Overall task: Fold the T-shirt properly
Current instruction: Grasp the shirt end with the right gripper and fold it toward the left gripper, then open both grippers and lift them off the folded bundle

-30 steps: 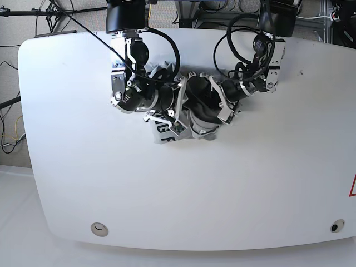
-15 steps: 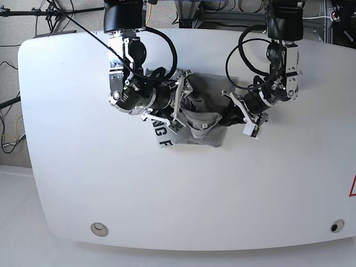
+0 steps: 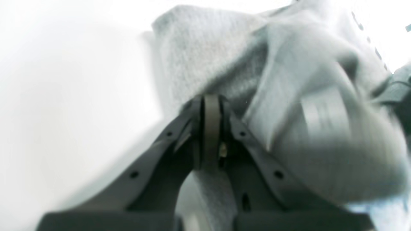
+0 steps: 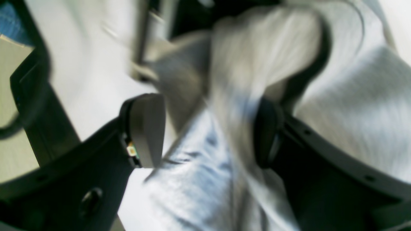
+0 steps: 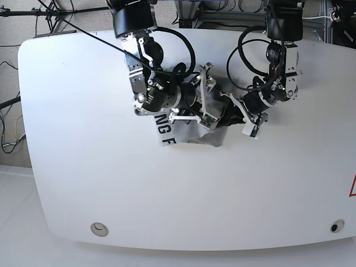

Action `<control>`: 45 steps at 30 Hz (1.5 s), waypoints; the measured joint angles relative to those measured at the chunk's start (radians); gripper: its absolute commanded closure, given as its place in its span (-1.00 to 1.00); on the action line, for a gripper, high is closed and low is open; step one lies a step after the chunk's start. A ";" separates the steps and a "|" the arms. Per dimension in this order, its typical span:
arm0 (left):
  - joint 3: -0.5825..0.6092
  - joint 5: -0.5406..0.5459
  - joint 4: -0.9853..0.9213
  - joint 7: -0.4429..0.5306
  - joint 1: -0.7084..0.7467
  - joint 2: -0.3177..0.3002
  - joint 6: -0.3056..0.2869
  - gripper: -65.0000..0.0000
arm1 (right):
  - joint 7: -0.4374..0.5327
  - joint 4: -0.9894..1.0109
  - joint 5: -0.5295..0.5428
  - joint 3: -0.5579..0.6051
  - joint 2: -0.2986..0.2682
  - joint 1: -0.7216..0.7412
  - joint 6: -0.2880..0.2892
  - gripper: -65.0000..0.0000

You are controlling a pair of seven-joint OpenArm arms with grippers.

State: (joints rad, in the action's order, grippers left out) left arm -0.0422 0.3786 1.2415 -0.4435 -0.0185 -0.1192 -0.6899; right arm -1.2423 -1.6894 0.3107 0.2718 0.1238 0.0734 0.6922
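Since a second ago, the right gripper (image 5: 206,105) has swung from the 9 o'clock side of the bunched T-shirt (image 5: 189,132) toward the middle of the pile, and its jaws have parted. Over the same second the left gripper (image 5: 231,114) drew out toward 3 o'clock and now sits at the cloth's 3 o'clock edge.

In the right wrist view, the right gripper (image 4: 205,131) stands with its two pads well apart, grey cloth (image 4: 224,96) lying loose in the gap between them; the picture is blurred, and nothing there shows the pads pinching the fabric.

In the left wrist view, the left gripper (image 3: 210,109) has its pads pressed tight together. Grey fabric (image 3: 224,57) lies right at the tips and drapes down at 3 o'clock of them, but whether any cloth is caught between the pads cannot be told.

The T-shirt lies crumpled on the white table (image 5: 111,183), at about 12 o'clock of the table's centre, mostly hidden under both arms. One flap with black letters (image 5: 163,129) pokes out at 7 o'clock of the right gripper, lying flat on the table. The rest of the cloth is rumpled and partly covered.
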 measured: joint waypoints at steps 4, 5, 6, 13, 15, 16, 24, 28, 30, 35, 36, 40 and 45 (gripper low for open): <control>-0.002 0.003 0.014 0.009 0.013 -0.002 0.001 1.00 | -0.023 0.000 0.000 0.025 0.018 0.021 0.008 -0.18; -0.003 0.001 0.021 0.002 0.013 -0.003 0.001 1.00 | -0.013 0.001 0.001 0.026 0.021 0.026 0.008 -0.18; -0.003 0.001 0.026 -0.001 0.013 -0.004 0.001 1.00 | -0.011 0.002 0.005 0.029 0.024 0.031 0.007 -0.18; -0.037 0.006 0.072 -0.002 0.008 -0.055 0.000 1.00 | 0.007 0.003 0.028 0.031 0.026 0.049 0.008 -0.18; -0.074 0.000 0.076 -0.004 0.007 -0.062 0.000 1.00 | 0.003 0.003 0.010 0.030 0.026 0.061 0.007 -0.18; -0.091 -0.001 0.076 -0.005 0.008 -0.066 0.000 1.00 | 0.000 0.003 -0.003 0.027 0.026 0.069 0.007 -0.18; -0.138 -0.004 0.076 -0.010 0.006 -0.113 0.000 1.00 | 0.004 0.008 0.003 -0.102 0.029 0.161 0.006 -0.18; -0.137 -0.005 0.076 -0.011 0.011 -0.114 0.000 1.00 | 0.007 0.042 0.000 -0.203 0.013 0.218 0.005 -0.18; -0.135 -0.004 0.076 -0.012 0.017 -0.111 -0.001 1.00 | 0.020 0.050 0.000 -0.238 -0.013 0.238 0.005 -0.18; -0.133 -0.004 0.076 -0.010 0.050 -0.113 -0.002 1.00 | 0.038 0.054 0.000 -0.309 -0.105 0.258 0.004 -0.17; -0.133 -0.005 0.076 -0.010 0.056 -0.112 -0.001 1.00 | 0.040 0.053 0.000 -0.320 -0.121 0.257 0.005 -0.17; -0.132 -0.008 0.073 -0.013 0.071 -0.105 -0.003 1.00 | 0.043 0.055 0.000 -0.353 -0.191 0.234 0.004 -0.17; -0.132 -0.004 0.073 -0.011 0.077 -0.104 -0.003 1.00 | 0.102 0.055 0.000 -0.392 -0.266 0.155 0.005 -0.17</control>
State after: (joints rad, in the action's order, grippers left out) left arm -0.1738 0.3744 1.3148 -0.4545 0.0589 -0.2230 -0.6926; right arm -1.1400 -1.6348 0.3107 -0.1204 -0.1421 0.2283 0.6968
